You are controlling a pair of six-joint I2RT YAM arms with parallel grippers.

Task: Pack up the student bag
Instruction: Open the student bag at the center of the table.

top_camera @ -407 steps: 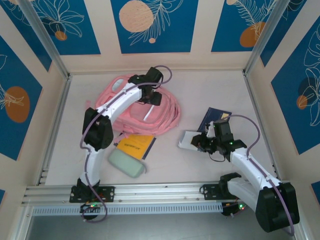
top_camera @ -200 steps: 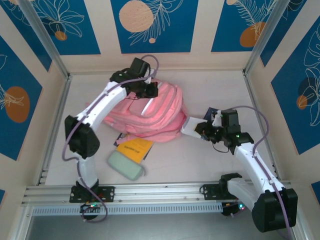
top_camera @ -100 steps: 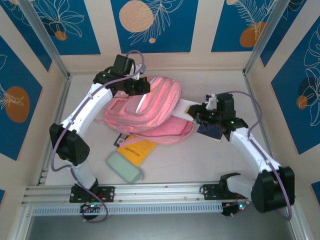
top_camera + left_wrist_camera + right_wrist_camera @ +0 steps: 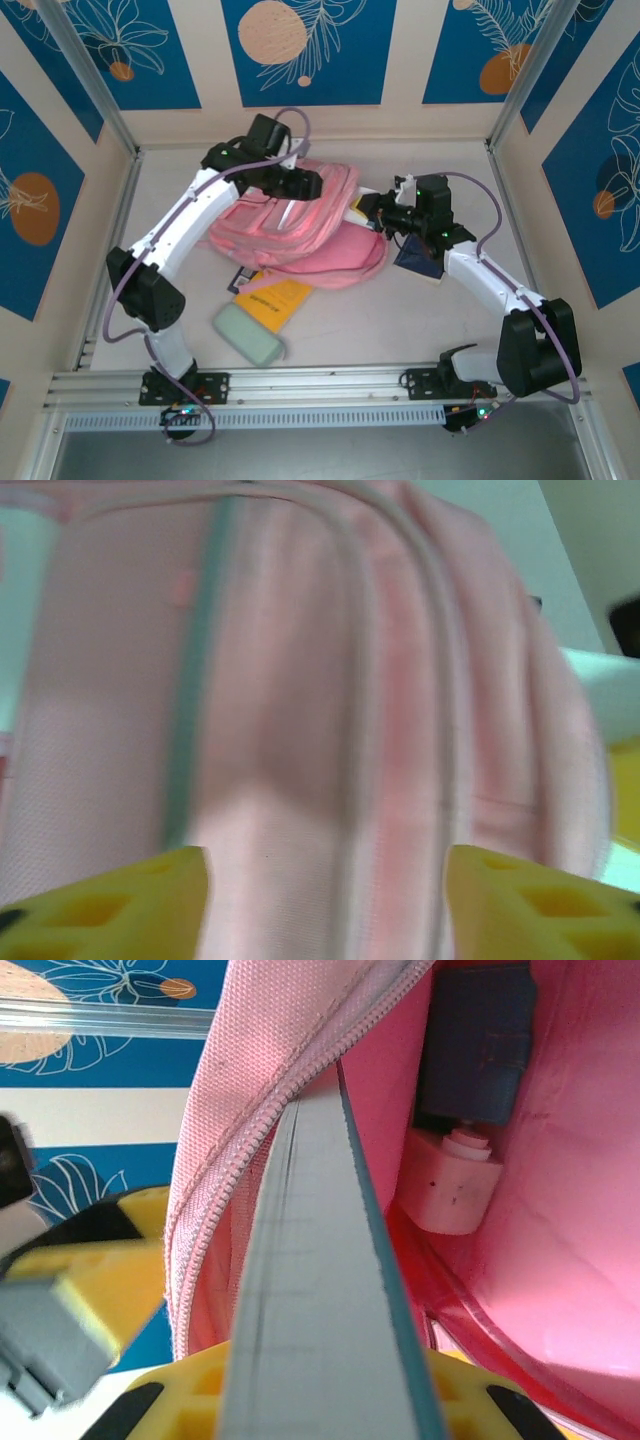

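Two arms angle toward student bag (image 4: 300, 240); right tool (image 4: 388, 211) grips book (image 4: 320, 1290).

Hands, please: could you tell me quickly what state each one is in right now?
Left hand: open, over the student bag, holding nothing.
Right hand: closed on a book at the bag's zip opening.

Top view: evenly bright, soft shadows. Left wrist view: student bag (image 4: 300, 700) blurred throughout. Right wrist view: book (image 4: 320, 1340) softens toward the lens.
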